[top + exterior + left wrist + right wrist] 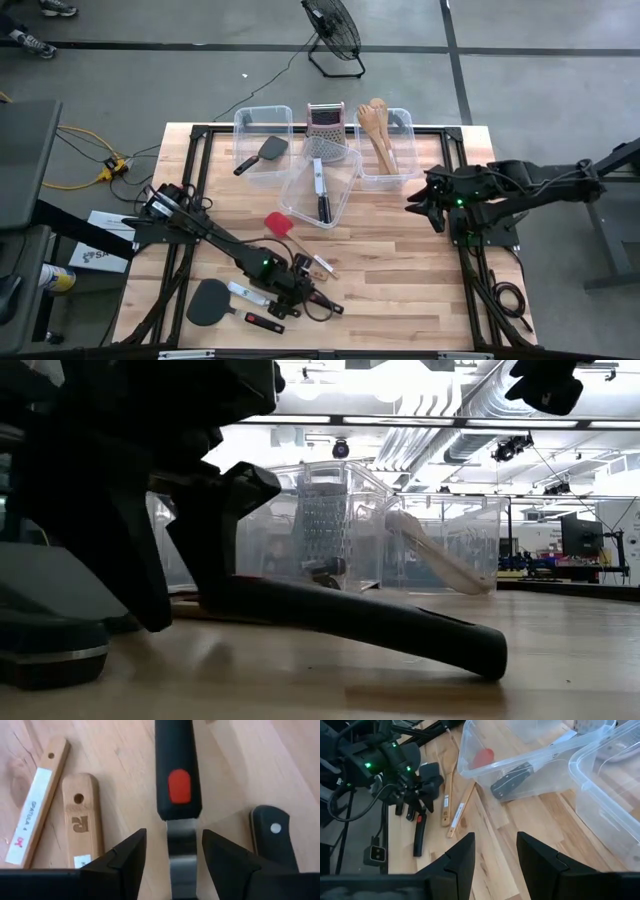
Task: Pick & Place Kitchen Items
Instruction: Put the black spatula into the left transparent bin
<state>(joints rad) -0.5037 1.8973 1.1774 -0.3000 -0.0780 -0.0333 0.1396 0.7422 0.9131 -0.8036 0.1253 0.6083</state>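
Note:
A black-handled utensil with a red spot on its handle (177,770) lies flat on the wooden table near the front edge, its handle (400,625) pointing right. My left gripper (174,837) (305,298) stands open, tilted down over it. One finger is on each side of its steel neck (181,850), with narrow gaps showing. A black spatula blade (208,302) lies left of the gripper. My right gripper (495,840) (422,205) hangs open and empty above the table's right side.
Two wooden handles (82,815) lie on the gripper's far side and a riveted knife handle (272,845) on its near side. A red spatula (278,222) lies mid-table. Three clear bins (345,195) at the back hold a spatula, a knife and wooden spoons, beside a grater (325,122).

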